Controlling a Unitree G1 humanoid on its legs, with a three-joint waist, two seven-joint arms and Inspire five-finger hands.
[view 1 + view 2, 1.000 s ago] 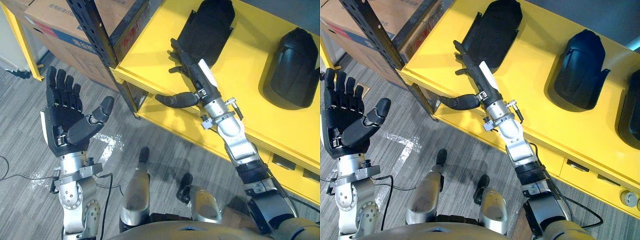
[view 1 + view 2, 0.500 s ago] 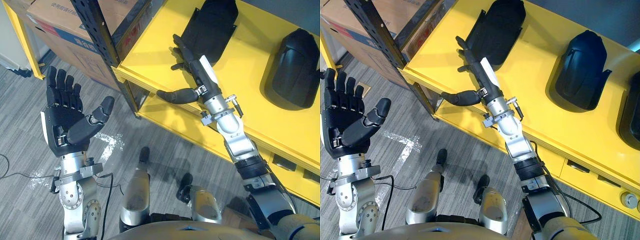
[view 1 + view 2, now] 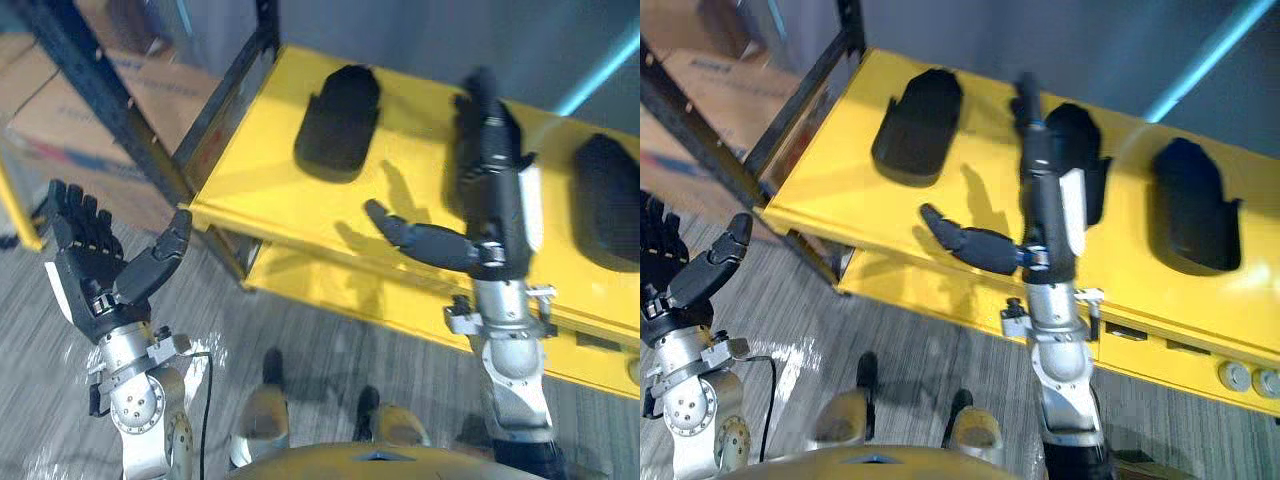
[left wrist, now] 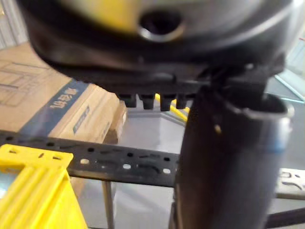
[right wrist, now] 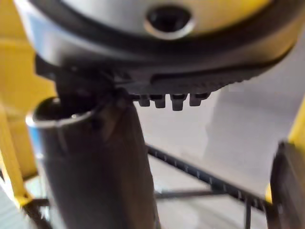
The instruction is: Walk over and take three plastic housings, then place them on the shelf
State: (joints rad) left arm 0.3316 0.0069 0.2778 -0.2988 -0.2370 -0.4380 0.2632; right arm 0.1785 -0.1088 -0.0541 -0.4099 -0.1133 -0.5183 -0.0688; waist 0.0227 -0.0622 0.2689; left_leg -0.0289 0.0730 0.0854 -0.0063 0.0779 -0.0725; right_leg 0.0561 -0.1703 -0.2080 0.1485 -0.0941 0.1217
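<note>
Since a moment ago my right hand (image 3: 1045, 200) has gone from the left housing (image 3: 918, 125) to hover open over the middle housing (image 3: 1082, 135) at 12 o'clock, both lying with the right housing (image 3: 1192, 205) on the yellow shelf (image 3: 830, 180), seemingly already placed, while my left hand (image 3: 95, 275) waits open at 10 o'clock, probably to keep clear.

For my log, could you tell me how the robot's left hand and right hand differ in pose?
The left hand is raised over the floor beside the yellow shelf; the right hand stretches over that shelf. The left hand is far from every housing; the right hand is by the middle plastic housing. Both are open and hold nothing.
</note>
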